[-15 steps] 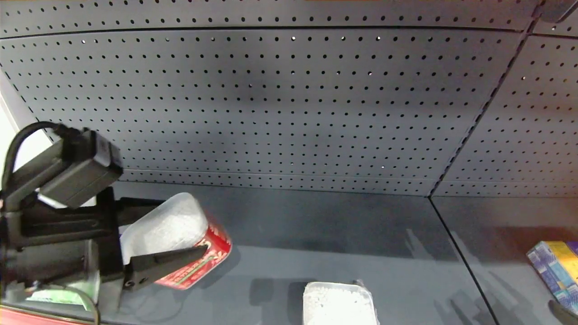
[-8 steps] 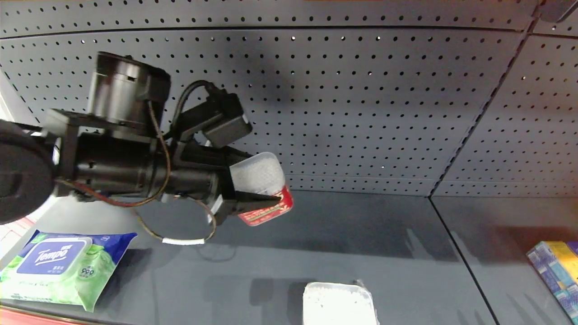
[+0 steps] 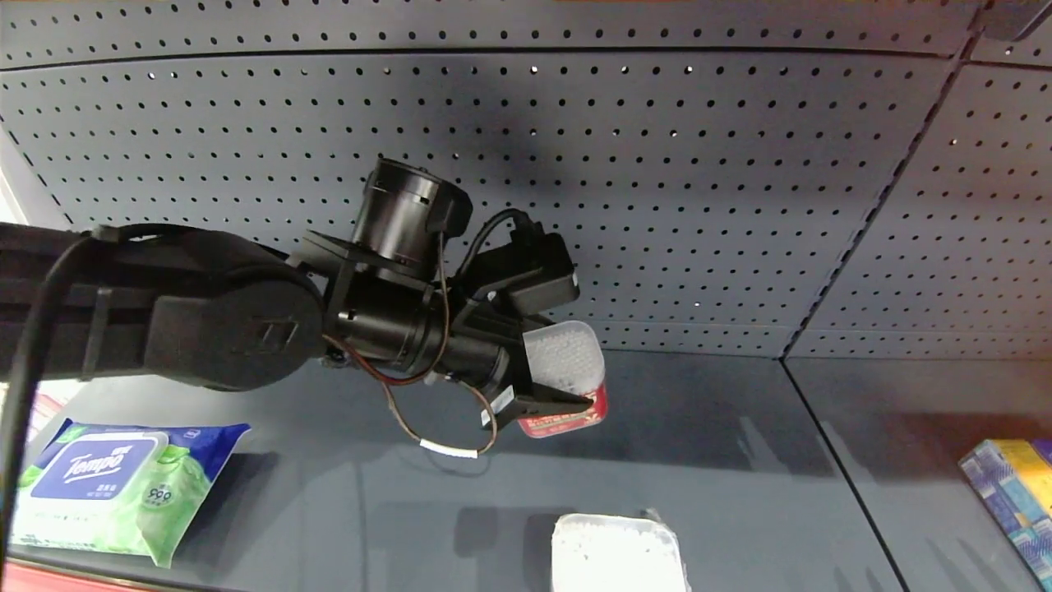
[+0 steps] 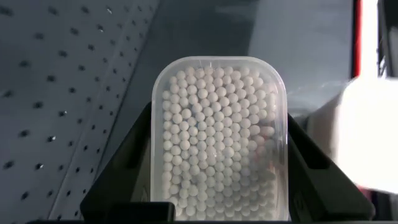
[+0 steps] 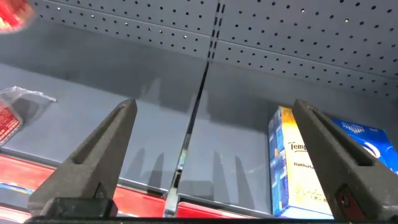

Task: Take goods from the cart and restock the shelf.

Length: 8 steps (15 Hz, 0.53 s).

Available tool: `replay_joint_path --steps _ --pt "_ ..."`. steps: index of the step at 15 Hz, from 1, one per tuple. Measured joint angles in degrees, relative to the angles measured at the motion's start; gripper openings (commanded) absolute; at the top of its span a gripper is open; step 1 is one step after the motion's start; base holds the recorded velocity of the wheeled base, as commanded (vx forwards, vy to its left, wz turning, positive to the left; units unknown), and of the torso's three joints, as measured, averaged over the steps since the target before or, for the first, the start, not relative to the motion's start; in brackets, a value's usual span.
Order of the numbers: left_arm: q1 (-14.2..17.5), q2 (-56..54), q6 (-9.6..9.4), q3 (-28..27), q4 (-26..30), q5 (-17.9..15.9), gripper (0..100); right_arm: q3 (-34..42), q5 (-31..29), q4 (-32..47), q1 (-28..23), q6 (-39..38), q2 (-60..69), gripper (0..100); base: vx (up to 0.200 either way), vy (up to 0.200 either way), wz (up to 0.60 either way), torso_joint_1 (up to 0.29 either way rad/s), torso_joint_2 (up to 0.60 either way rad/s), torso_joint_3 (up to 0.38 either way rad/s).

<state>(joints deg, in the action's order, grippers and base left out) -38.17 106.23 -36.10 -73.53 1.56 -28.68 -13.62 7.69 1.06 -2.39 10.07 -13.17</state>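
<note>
The left gripper (image 3: 567,385) is clamped on a clear-lidded tub of cotton swabs (image 3: 565,355) with a red label, a black finger (image 3: 552,404) pressed to each long side. In the left wrist view the tub (image 4: 219,143) sits square between the jaws, with the white swab tips showing through the lid. It hangs in the air above the grey shelf (image 3: 699,460), close to the pegboard back wall (image 3: 657,205).

A second tub of swabs (image 3: 618,552) stands at the shelf's front edge. A pack of wet wipes (image 3: 107,485) lies far to the left and a blue and yellow box (image 3: 1015,485) far to the right.

The right gripper (image 5: 214,106) is spread wide and holds nothing, with that box (image 5: 297,168) beyond it.
</note>
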Motion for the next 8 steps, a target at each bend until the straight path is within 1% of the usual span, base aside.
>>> replay_joint_path --steps 1,2,5,8 --pt "-0.02 0.94 -0.61 -0.5 0.1 -0.02 0 0.0 -0.04 0.0 0.0 -0.04 0.05 100 0.0 0.0 0.0 0.0 0.0 0.0" --pt "-0.09 1.74 -0.77 -1.02 0.16 -0.05 0 0.0 -0.37 0.0 0.0 -0.06 0.07 100 0.0 0.0 0.0 0.0 0.0 0.0" --pt "-0.06 4.0 -0.82 -2.73 0.11 -0.05 0 0.0 -1.57 0.13 0.05 -0.09 0.11 100 0.0 0.0 0.0 0.0 0.0 0.0" --pt "-0.15 5.57 -0.93 -3.32 0.24 -0.07 0 0.09 -1.71 0.49 0.05 -0.09 0.13 100 0.0 0.0 0.0 0.0 0.0 0.0"
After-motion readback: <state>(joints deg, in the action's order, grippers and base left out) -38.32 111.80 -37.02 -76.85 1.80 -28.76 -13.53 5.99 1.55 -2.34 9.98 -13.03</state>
